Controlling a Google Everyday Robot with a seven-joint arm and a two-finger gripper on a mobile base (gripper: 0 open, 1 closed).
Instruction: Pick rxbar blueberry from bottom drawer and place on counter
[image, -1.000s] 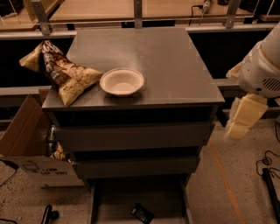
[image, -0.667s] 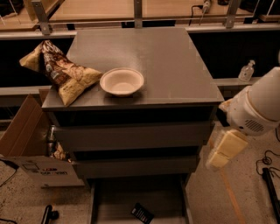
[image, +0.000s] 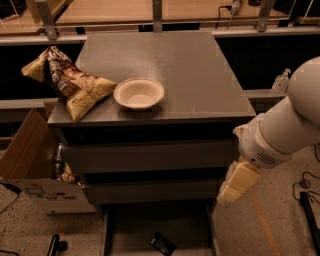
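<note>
Standing in the middle of the view, the grey cabinet carries the counter (image: 190, 75), with a chip bag (image: 75, 85) on its left front corner and a pale bowl (image: 138, 93) near the front edge. The white arm (image: 285, 130) comes in from the right. The bottom drawer (image: 130, 235) is pulled out below the front edge. The gripper (image: 239, 182) hangs just outside the right front corner, at the height of the middle drawer front; if it is open or closed I cannot tell. The rxbar blueberry (image: 162, 244) lies on the drawer floor, below the gripper and to its left, with its long axis diagonal to the drawer walls. Compared with a second ago, the gripper is lower and nearer to the cabinet; the bar, bowl and bag have not moved.
</note>
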